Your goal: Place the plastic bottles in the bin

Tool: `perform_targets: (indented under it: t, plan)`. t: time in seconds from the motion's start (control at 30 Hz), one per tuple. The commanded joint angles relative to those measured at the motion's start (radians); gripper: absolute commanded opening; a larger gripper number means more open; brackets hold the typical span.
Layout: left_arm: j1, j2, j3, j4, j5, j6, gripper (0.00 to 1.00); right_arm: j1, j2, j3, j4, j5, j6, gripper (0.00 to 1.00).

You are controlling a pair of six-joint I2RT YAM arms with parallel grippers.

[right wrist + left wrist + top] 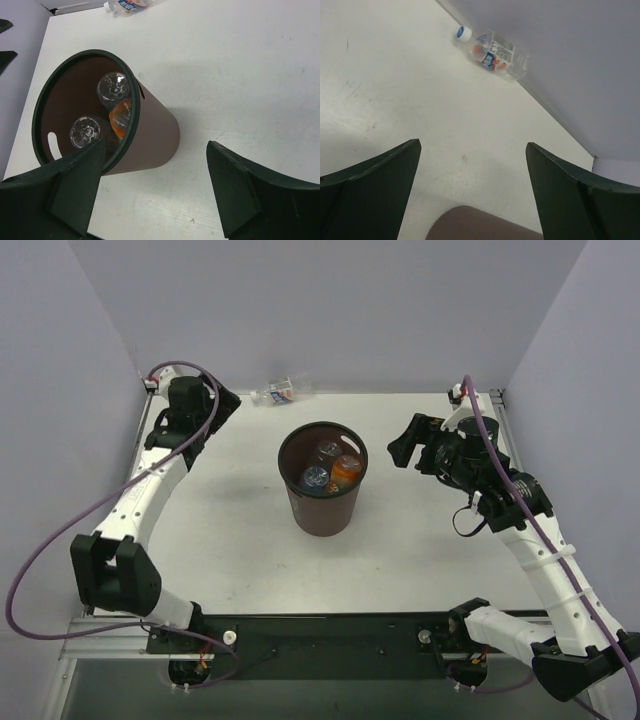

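Clear blue-labelled bottle, white-capped, on its side

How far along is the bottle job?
Done: the orange bottle and two clear bottles sit inside the bin. In hand: nothing; left gripper and right gripper both open. Left: the blue-labelled bottle lying by the far wall.

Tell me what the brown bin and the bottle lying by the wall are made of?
The bin looks like smooth, matte brown plastic, probably: its side is even and barely shines. The bottle looks like thin clear plastic: you can see right through it around its printed label.
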Motion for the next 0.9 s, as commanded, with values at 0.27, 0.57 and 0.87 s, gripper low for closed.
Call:
perform_targets:
  t: [0.27,0.57,0.87]
  plan:
    - [0.093,0.424,0.042,0.233,0.065,-0.643,0.87,-0.003,-0.033,0.018,-0.018,0.045,-0.014,0.76]
    - [0.095,0.739,0.306,0.262,0.031,-0.696,0.87,-0.006,-0.120,-0.094,-0.018,0.004,0.020,0.79]
    - [0.096,1.012,0.650,0.242,0.048,-0.725,0.84,-0.011,-0.199,-0.353,-0.005,-0.073,0.067,0.77]
